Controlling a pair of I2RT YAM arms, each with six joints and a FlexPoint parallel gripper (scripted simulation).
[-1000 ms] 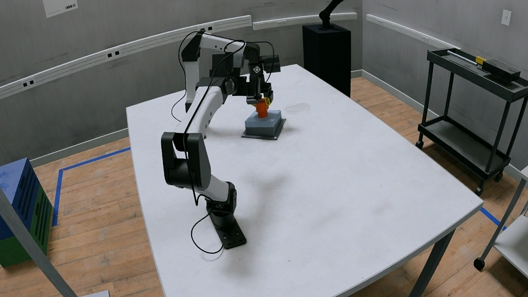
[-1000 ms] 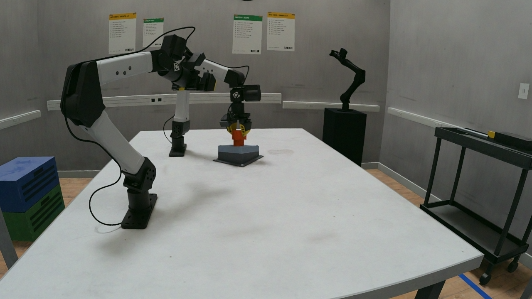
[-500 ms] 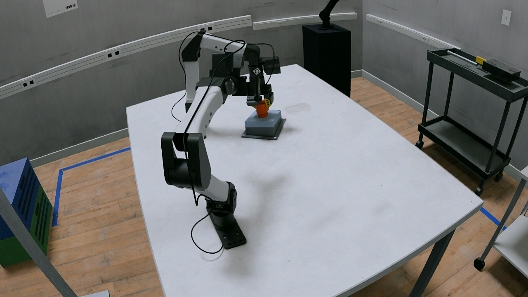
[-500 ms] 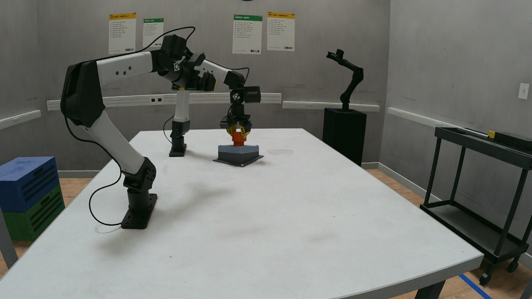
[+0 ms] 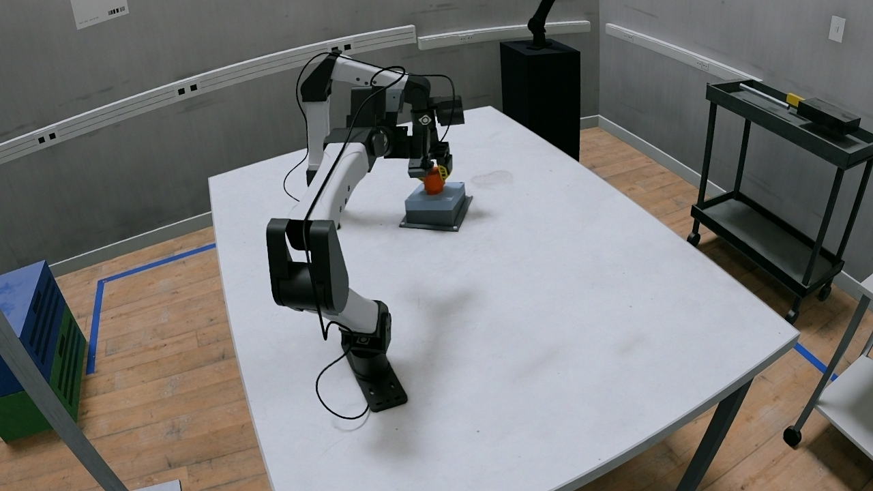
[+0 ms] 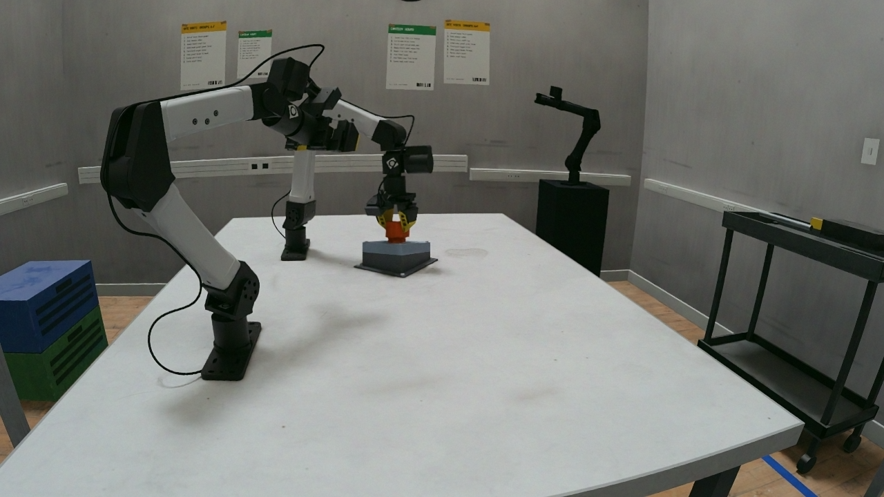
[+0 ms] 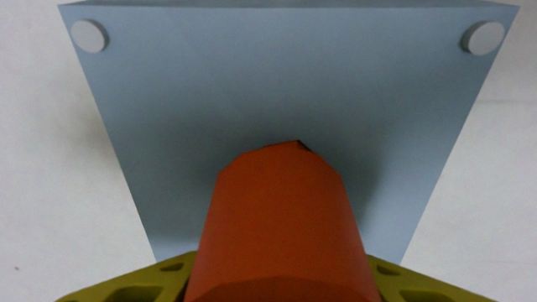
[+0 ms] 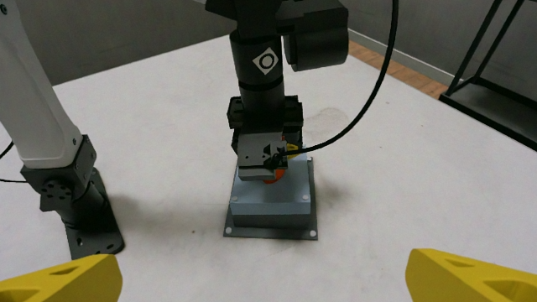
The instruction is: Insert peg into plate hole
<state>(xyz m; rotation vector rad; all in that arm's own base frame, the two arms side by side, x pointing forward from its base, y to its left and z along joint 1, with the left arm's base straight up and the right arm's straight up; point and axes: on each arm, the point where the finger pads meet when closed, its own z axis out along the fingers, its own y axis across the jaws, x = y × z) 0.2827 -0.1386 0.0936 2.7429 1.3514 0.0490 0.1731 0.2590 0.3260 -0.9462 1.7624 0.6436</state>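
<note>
Black cart (image 5: 775,134) (image 6: 803,242) on casters; blue crate (image 5: 27,299) (image 6: 46,302) (scuffed lid) atop green crate (image 5: 67,366) (image 6: 59,358)

The left gripper (image 5: 434,173) (image 6: 396,224) (image 7: 278,264) (image 8: 270,158) has sunk slightly, and the orange faceted peg (image 5: 434,184) (image 6: 396,233) (image 7: 281,218) (image 8: 277,177) beneath it stands lower. Beyond the gripper, the black jointed background arm (image 5: 537,24) (image 6: 588,126) has dipped its head.
</note>
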